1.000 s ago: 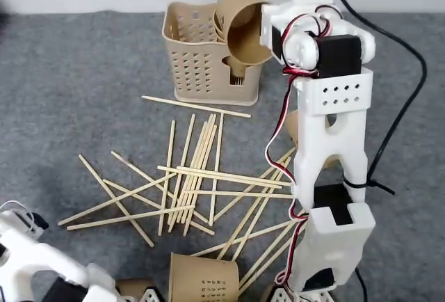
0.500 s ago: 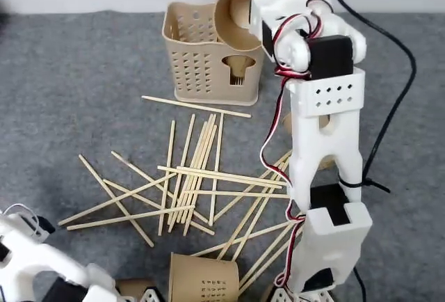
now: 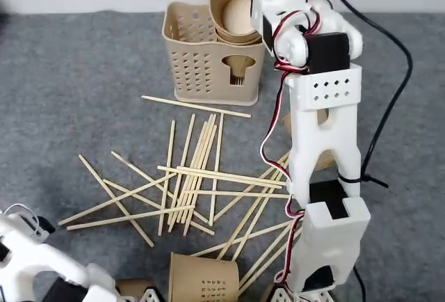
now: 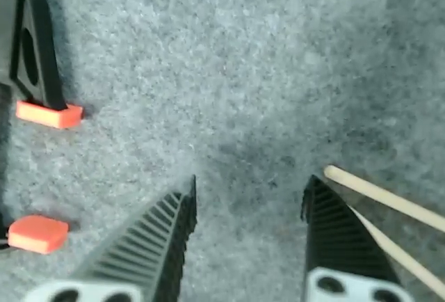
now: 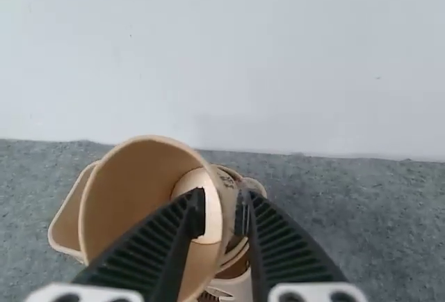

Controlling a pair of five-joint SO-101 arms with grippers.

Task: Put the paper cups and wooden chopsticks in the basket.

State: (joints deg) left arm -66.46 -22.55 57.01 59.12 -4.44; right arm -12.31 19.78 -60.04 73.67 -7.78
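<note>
Grey, felt-like cloth (image 3: 83, 72) covers the table up to a pale wall behind. At its far side stands a beige plastic basket with punched holes (image 3: 198, 65). The right gripper (image 5: 219, 208) holds a tan paper cup (image 3: 236, 6) by its wall, the jaws narrow, one finger inside the cup and one outside. The cup is over the basket's far right corner with its mouth towards the cameras and its long axis well tilted, and it seems to sit already in other cup rims below it. So the coming move, as I judge it, turns on this: the cup is still tilted and needs to be turned upright over its place before it is let go.

The right wrist view makes the pinch on the wall plain. The high view adds the place over the basket, the many pale wooden chopsticks (image 3: 201, 177) scattered mid-table, and a second tan paper cup on its side (image 3: 204, 279) at the near edge. The left gripper (image 4: 250, 191) hangs wide and empty over the cloth, one chopstick end (image 4: 382, 194) just beside a finger; this arm is nearer to the sticks.
</note>
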